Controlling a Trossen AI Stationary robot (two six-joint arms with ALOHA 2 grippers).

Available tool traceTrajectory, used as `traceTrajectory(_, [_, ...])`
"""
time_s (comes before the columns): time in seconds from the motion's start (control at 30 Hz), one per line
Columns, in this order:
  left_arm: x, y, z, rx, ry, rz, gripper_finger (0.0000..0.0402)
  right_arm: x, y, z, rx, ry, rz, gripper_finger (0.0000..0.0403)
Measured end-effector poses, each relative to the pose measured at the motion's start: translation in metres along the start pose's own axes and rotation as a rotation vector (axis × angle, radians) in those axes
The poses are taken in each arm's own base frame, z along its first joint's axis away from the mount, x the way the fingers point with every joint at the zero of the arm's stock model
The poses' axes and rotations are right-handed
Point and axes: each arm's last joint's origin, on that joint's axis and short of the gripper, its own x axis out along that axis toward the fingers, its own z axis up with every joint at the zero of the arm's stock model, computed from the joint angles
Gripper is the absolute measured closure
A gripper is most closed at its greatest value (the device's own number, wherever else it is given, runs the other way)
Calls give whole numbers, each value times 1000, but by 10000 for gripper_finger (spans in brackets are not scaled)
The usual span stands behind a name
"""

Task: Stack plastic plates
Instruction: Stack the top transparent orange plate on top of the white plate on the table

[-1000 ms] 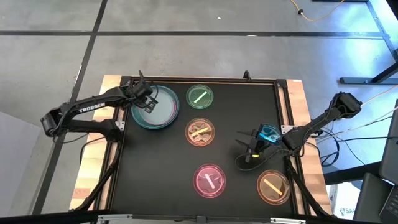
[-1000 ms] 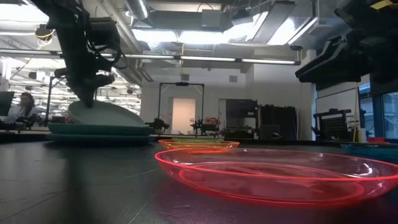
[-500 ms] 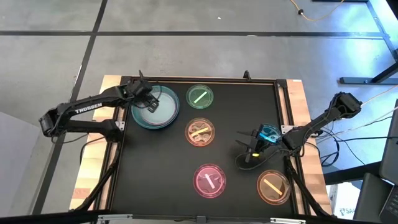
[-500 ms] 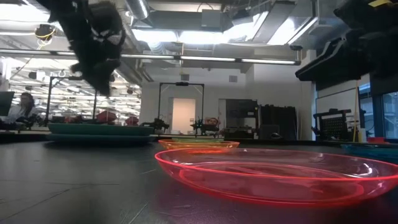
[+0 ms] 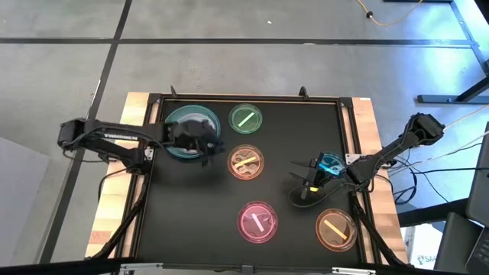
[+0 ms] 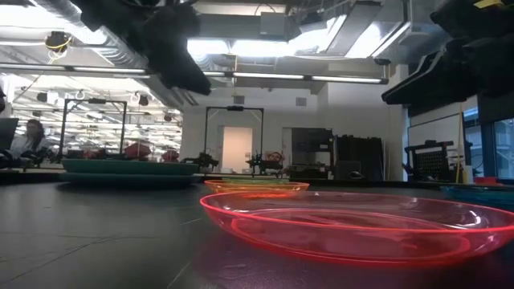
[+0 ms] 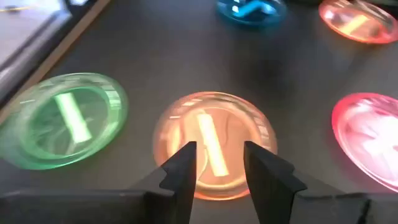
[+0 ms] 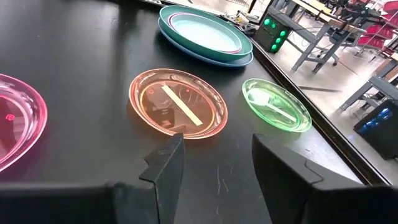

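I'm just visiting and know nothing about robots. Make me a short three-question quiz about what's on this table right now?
1. True or false: the left gripper is holding a plate.
2. Which small plate lies nearest the large stack? A) the green plate B) the pink plate C) the blue plate
3. Fill in: seen from above, the right gripper waits beside the ____ plate.

Key
1. False. Its fingers stand apart with nothing between them, above the right edge of the large stack.
2. A.
3. Blue.
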Motion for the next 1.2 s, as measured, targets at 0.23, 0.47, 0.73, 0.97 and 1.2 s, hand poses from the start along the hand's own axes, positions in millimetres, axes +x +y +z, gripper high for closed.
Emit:
traceTrajectory(0.23, [38, -36, -16, 80, 58, -91, 276, 0, 0, 0, 0, 2, 13, 219])
traceTrajectory(0.47, [74, -60, -31, 221, 38, -149, 276, 0, 0, 0, 6, 2, 15, 219])
traceTrajectory(0.73, [108, -75, -58, 381, 68, -180, 276, 0, 0, 0, 10, 0, 14, 219])
traceTrajectory(0.97, [123, -72, -72, 396, 97, -60, 276, 0, 1, 0, 10, 5, 50, 219])
traceTrajectory(1.2, [129, -67, -77, 395, 126, -76, 276, 0, 2, 0, -10, 7, 63, 219])
